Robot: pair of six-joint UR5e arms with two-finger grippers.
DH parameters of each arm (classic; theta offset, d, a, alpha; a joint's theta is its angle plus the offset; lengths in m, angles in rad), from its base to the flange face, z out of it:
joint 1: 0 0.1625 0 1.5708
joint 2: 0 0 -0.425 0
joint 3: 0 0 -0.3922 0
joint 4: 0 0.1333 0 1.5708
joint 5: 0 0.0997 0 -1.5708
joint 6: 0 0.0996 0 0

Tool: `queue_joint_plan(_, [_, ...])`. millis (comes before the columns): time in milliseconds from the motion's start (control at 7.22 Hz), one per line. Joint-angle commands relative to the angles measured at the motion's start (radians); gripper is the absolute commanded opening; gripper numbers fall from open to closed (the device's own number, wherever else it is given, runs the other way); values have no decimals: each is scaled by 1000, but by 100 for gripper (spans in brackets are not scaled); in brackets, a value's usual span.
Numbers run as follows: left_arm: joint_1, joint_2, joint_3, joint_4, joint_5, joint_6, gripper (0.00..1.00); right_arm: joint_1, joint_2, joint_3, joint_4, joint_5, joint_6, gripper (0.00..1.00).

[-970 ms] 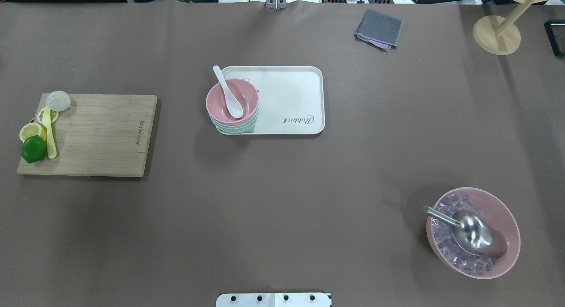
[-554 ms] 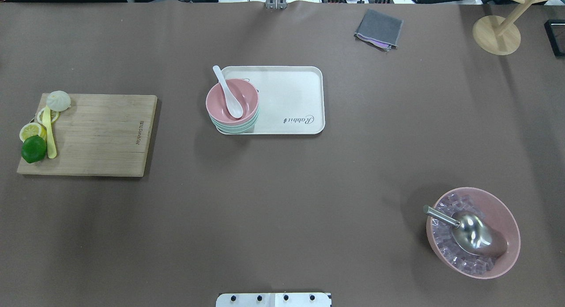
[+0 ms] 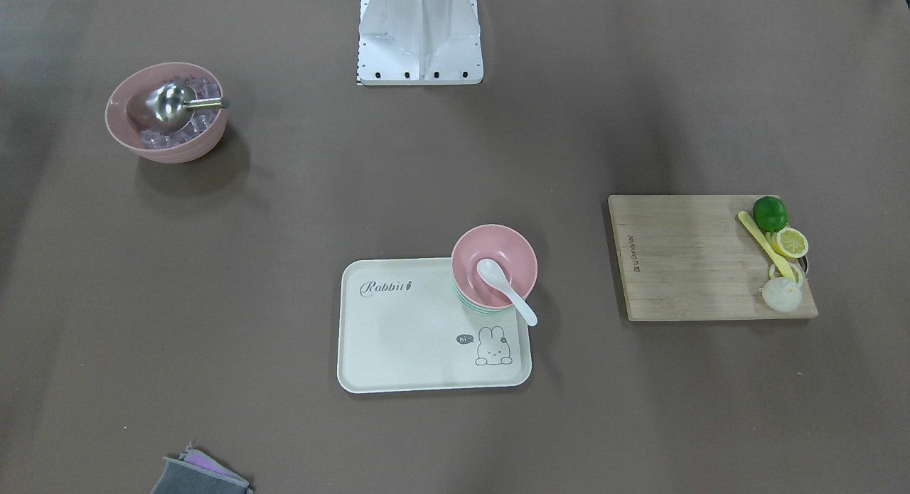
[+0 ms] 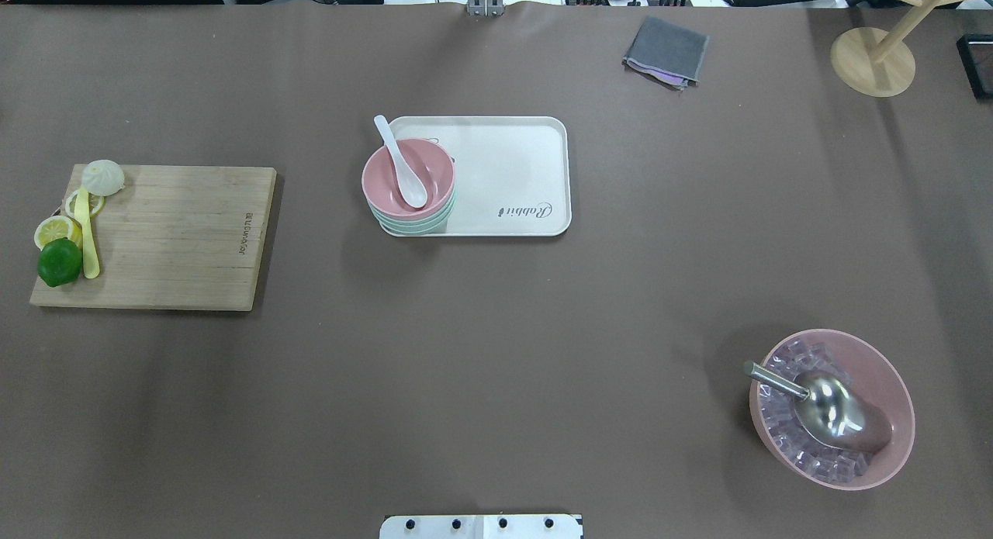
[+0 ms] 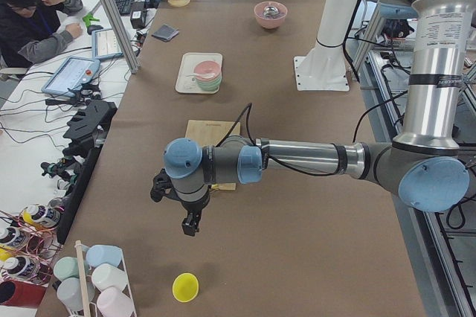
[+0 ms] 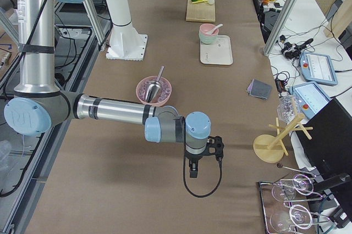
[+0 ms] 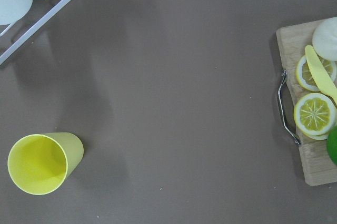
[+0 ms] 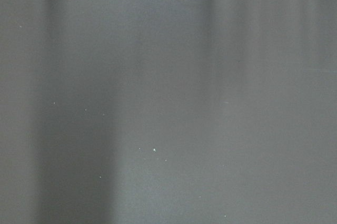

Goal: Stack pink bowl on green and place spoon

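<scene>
Pink bowl [image 4: 436,174] is seen nested on top of the green bowls [image 4: 411,223] at the left end of the tray [image 4: 512,167], a little left of the middle of the counter [image 4: 496,353] in the overhead view. The white spoon [image 4: 399,159] is laid in it with the scoop in the hollow and the handle leaning over the far-left rim, so its long axis runs aslant, away from the robot and toward its left. Both steps of the task are therefore judged to be done. The left tool [image 5: 191,224] is held above bare counter at the robot's left end, between the cutting board [image 4: 171,236] and a yellow cup [image 7: 39,163] standing upright. The right tool [image 6: 192,172] is held well out at the opposite end, beyond the large bowl of ice [image 4: 880,364]. Neither is shown in any view but the side ones, so whether either is open or closed cannot be told. From the left tool the stack lies past the cutting board, toward the middle. The left arm is judged the nearer should the spoon need correcting, and the handle would be met first from that side. Open counter is found on the near and left sides of the stack, and the tray's bare floor lies to its right.
</scene>
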Motion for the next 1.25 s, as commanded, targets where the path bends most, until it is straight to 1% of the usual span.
queue_joint_plan(0, [1,40,-49,-30,2,1,99,0,2,1,0,0,2,100])
queue_joint_plan(1108, [3,44,-47,-30,3,-1,99,-2,-27,1,3,-5,8,100])
